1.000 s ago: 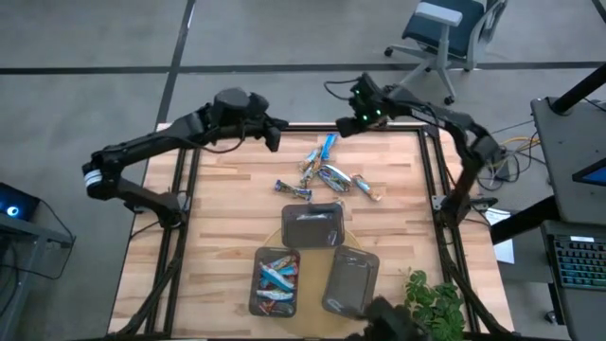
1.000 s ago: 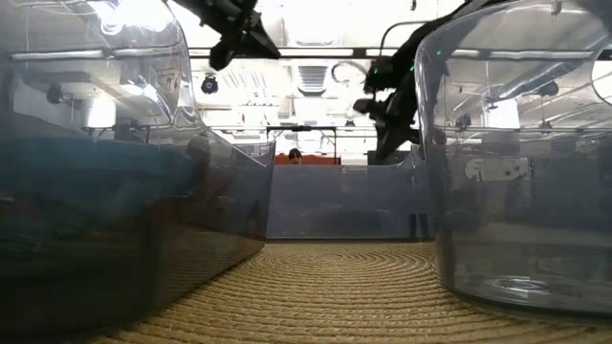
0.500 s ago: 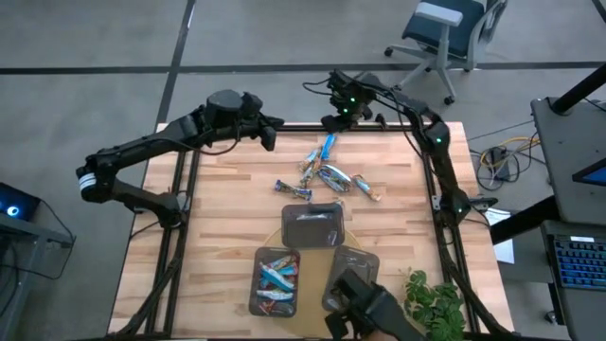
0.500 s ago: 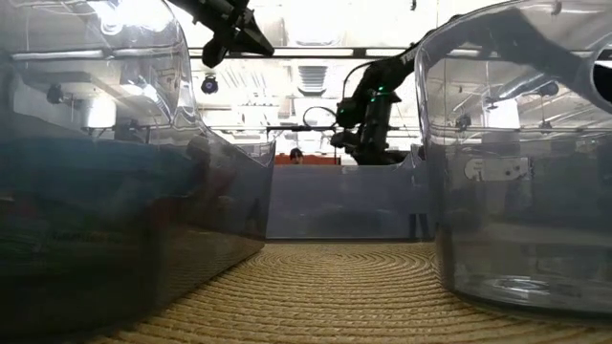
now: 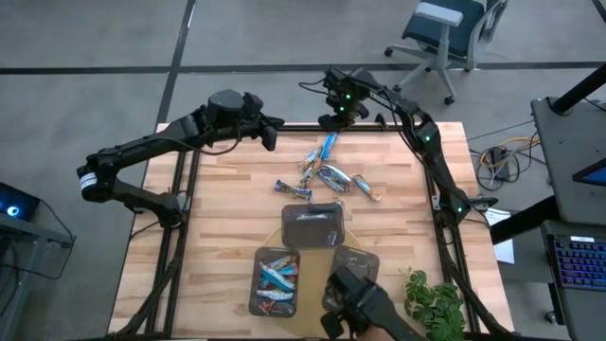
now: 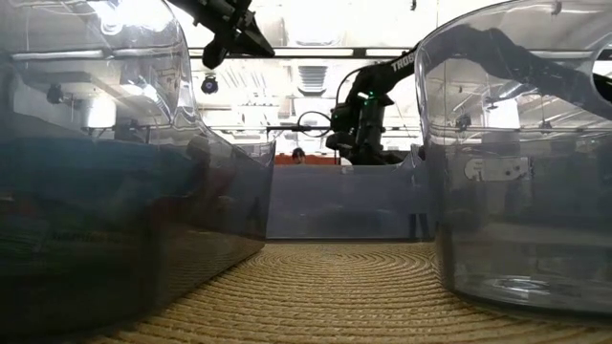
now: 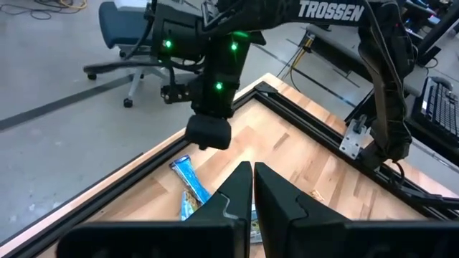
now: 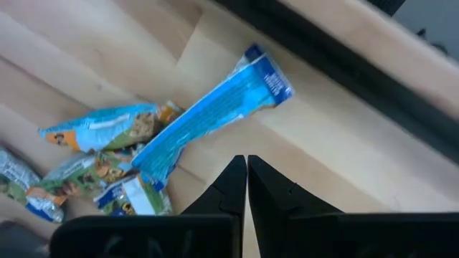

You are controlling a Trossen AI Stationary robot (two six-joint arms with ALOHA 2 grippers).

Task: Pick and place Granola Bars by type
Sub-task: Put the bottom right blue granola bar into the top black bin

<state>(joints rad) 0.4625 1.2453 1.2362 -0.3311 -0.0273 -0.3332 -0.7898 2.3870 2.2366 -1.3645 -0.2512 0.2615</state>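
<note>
While one tray [image 5: 276,280] holds sorted bars, loose Granola Bars [image 5: 329,173] lie below the right claw [image 5: 333,120]. It hangs clenched, empty. Left claw [image 5: 273,137]: clenched, idle.

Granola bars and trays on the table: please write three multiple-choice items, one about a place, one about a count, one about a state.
1. Where does the right claw hover?
A. over the trays
B. at the far table edge, by the long blue bar
C. off the near side

2. How many dark trays stand on the table?
A. one
B. three
C. five

3. How is the left claw?
A. shut, empty
B. wide open
C. shut on a bar

Key:
1 B: the high view shows it beside that bar.
2 B: the filled tray, the middle tray and the right tray.
3 A: the left wrist view shows its fingers together, holding nothing.
</note>
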